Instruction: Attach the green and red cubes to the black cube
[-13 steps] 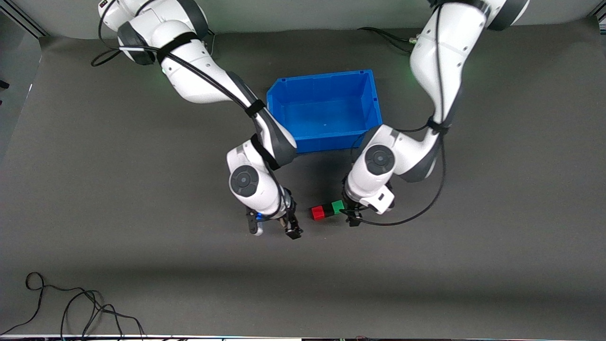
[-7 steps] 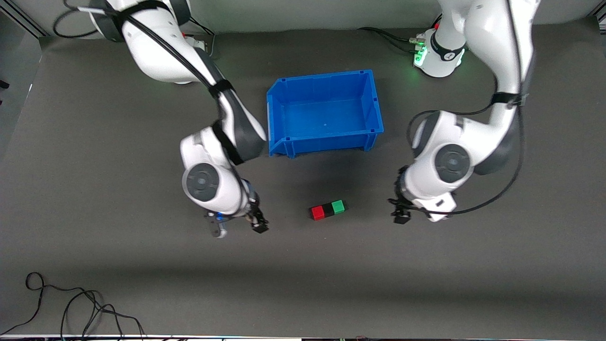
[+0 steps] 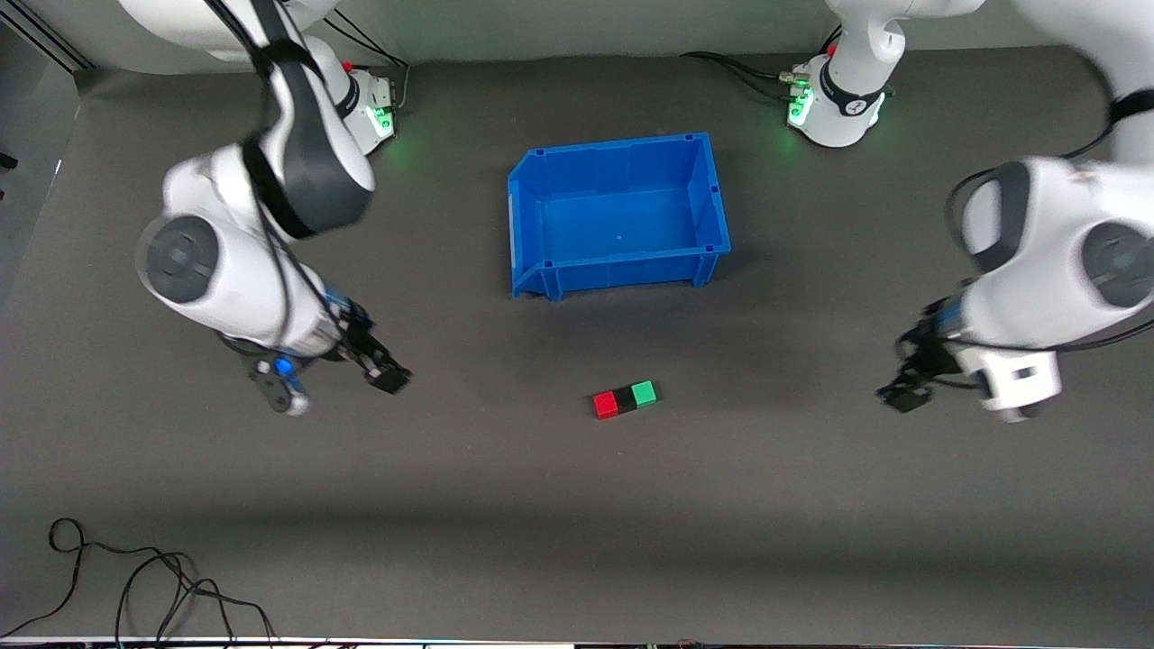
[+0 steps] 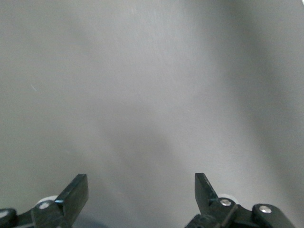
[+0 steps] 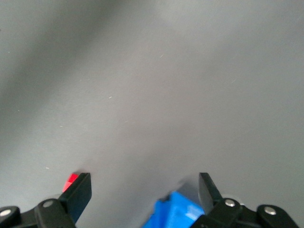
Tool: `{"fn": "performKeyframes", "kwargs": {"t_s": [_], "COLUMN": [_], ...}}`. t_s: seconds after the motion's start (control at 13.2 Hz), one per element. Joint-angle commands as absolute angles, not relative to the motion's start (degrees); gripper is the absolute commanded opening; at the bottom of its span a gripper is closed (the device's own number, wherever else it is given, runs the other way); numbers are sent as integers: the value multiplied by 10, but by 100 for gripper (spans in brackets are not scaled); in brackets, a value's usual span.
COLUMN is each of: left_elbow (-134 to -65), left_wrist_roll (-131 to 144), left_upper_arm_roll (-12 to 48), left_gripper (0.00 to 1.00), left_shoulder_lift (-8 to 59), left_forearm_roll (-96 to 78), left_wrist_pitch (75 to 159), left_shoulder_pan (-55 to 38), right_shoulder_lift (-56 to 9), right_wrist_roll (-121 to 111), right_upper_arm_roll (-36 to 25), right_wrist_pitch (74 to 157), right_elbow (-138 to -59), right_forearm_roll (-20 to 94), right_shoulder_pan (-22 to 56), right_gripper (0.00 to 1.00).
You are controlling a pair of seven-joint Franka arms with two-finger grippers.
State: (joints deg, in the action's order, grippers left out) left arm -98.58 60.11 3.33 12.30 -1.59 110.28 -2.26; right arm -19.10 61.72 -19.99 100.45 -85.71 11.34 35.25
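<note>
The red cube (image 3: 606,405), black cube (image 3: 625,399) and green cube (image 3: 644,393) lie joined in one short row on the grey mat, black in the middle, nearer to the front camera than the blue bin (image 3: 618,213). My right gripper (image 3: 335,388) is open and empty, up over bare mat toward the right arm's end. My left gripper (image 3: 906,386) is open and empty, up over bare mat toward the left arm's end. The right wrist view (image 5: 145,187) shows a sliver of the red cube (image 5: 71,179) and a corner of the bin (image 5: 176,212). The left wrist view (image 4: 141,190) shows only mat.
The blue bin stands empty at mid-table, closer to the robots' bases than the cube row. A black cable (image 3: 135,577) lies coiled on the mat near the front edge at the right arm's end.
Both grippers have drawn away from the cube row, the left toward the left arm's end, the right toward the right arm's end. The row has stayed in place.
</note>
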Motion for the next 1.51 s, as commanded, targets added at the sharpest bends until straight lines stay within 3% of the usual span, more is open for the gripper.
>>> {"fn": "performKeyframes", "kwargs": {"t_s": [0.0, 0.15, 0.45, 0.68, 0.91, 1.13, 1.28, 1.44], "left_elbow": [-1004, -1002, -928, -907, -859, -864, -864, -865], "left_wrist_roll": [472, 382, 188, 26, -47, -56, -52, -45], "left_upper_arm_roll": [40, 37, 34, 33, 26, 19, 18, -1], "left_gripper": [100, 100, 100, 100, 97, 92, 99, 100], "left_shoulder_lift": [71, 50, 44, 24, 22, 15, 11, 11], "left_forearm_roll": [-7, 3, 4, 4, -5, 4, 3, 3], "left_wrist_pitch": [1047, 1030, 939, 933, 864, 870, 868, 861], "left_shoulder_pan": [13, 18, 21, 17, 18, 12, 10, -8], "right_shoulder_lift": [-110, -83, -35, -17, -7, -7, -6, -4], "right_wrist_roll": [535, 450, 302, 201, 108, 74, 27, 15], "right_upper_arm_roll": [-199, -178, -67, -9, -9, -11, -12, -14], "right_wrist_pitch": [970, 942, 911, 906, 910, 914, 915, 914], "right_elbow": [-893, -892, -893, -894, -895, -895, -895, -895], "right_forearm_roll": [55, 52, 20, 9, 7, -13, -13, -13], "right_shoulder_pan": [335, 280, 121, 35, 5, 6, 6, 9], "right_gripper": [100, 100, 100, 100, 100, 100, 100, 100]}}
